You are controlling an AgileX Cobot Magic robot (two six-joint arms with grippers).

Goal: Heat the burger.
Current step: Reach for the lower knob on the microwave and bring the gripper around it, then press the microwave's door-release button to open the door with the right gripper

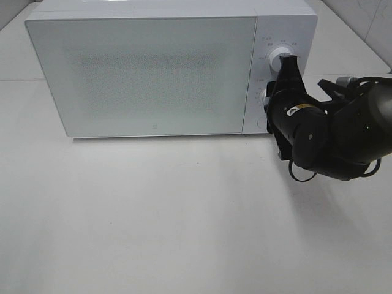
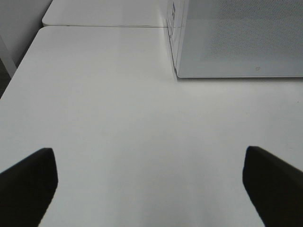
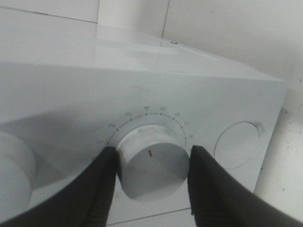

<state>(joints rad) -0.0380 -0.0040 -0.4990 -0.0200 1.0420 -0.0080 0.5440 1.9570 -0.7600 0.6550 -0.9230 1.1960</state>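
Note:
The burger is out of view; the white microwave (image 1: 153,73) stands with its door shut. My right gripper (image 1: 270,98) is at the control panel, shut on the lower knob (image 3: 151,165), with one black finger (image 3: 102,184) on each side of it. The knob carries a small red mark. The upper knob (image 1: 280,54) is free and shows in the right wrist view (image 3: 12,175) at the edge. My left gripper (image 2: 147,151) is open and empty over the bare white table (image 2: 94,94), off the microwave's left front corner (image 2: 177,73). It does not show in the exterior high view.
The microwave sits at the back of the white table (image 1: 184,214). A round push button (image 3: 236,144) lies beside the gripped knob on the panel. A tiled wall stands behind and to the right of the microwave.

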